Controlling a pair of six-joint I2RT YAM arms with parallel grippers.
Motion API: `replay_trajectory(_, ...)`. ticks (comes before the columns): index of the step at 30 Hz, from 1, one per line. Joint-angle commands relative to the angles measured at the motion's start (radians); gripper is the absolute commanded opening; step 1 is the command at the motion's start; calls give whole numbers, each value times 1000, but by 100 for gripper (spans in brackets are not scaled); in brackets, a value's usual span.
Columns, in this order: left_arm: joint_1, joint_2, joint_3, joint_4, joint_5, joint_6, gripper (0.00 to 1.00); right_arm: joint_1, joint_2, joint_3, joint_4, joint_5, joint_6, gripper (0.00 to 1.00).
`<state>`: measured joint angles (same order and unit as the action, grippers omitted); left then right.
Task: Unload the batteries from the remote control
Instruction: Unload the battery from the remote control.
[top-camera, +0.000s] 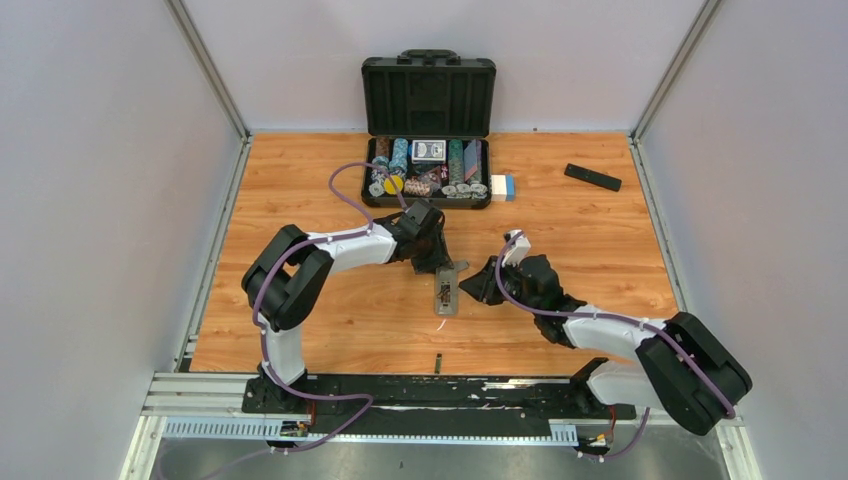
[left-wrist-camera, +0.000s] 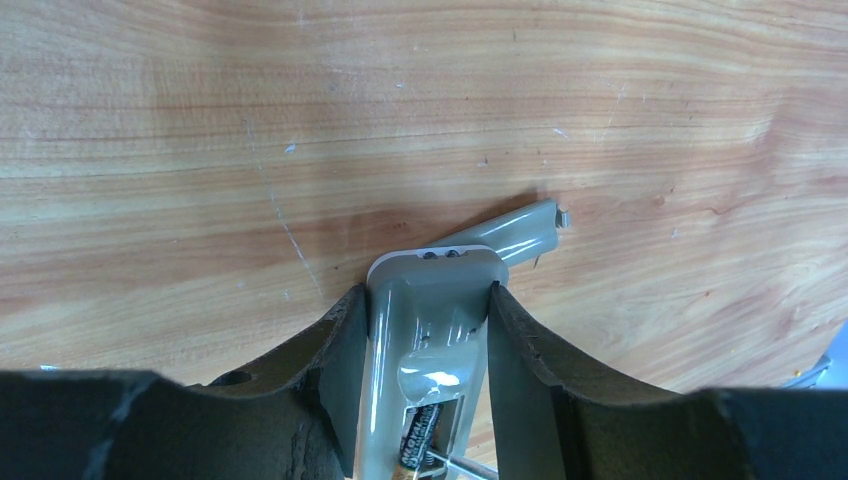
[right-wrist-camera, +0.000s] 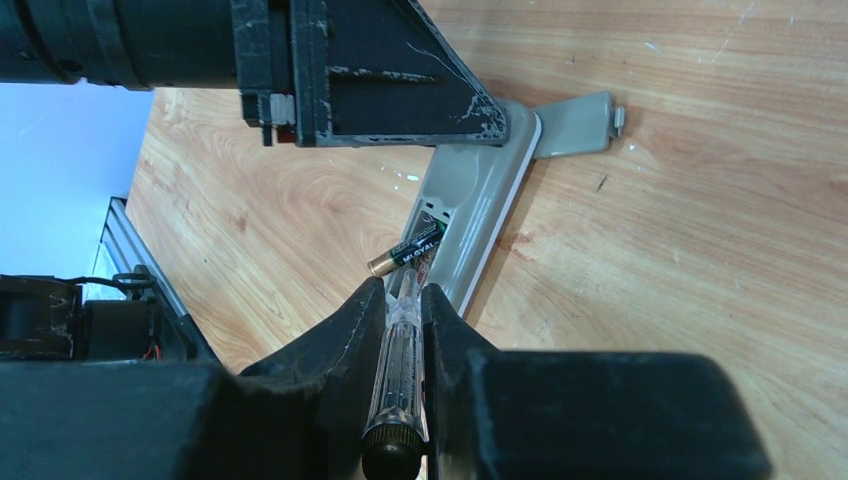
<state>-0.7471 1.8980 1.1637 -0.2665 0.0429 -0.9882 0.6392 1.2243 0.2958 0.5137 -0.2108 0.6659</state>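
Note:
The grey remote control (left-wrist-camera: 430, 330) lies back-up on the wooden table, and my left gripper (left-wrist-camera: 425, 295) is shut on its sides near one end. Its compartment is uncovered, and one of the batteries (right-wrist-camera: 405, 250) tilts out of it, the brass-coloured end sticking past the remote's edge. My right gripper (right-wrist-camera: 403, 290) is shut on a clear-handled screwdriver (right-wrist-camera: 400, 360) whose tip reaches into the compartment by that battery (left-wrist-camera: 425, 440). The grey cover (right-wrist-camera: 575, 125) lies on the table, touching the remote's far end. In the top view both grippers (top-camera: 442, 262) (top-camera: 478, 290) meet over the remote (top-camera: 446, 292).
An open black case (top-camera: 428, 95) of poker chips and cards stands at the back centre, a small white and blue box (top-camera: 503, 187) beside it. A black remote (top-camera: 592, 177) lies at the back right. A slim dark piece (top-camera: 438, 363), seemingly another battery, lies near the front edge.

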Motion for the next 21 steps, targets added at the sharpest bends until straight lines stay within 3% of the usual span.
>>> replay_trajectory(1, -18, 123, -86, -102, -22, 10, 19, 8, 31, 27, 74, -32, -1, 0)
replay_trajectory(8, -18, 119, -98, -92, -29, 33, 21, 8, 22, 62, 35, -60, -38, 0)
replay_trajectory(16, -19, 93, -139, -54, -28, 31, 35, 8, 7, 78, -13, -55, -67, 0)
replay_trajectory(21, -19, 87, -152, -47, -28, 19, 38, 13, -14, 84, -28, -16, -70, 0)
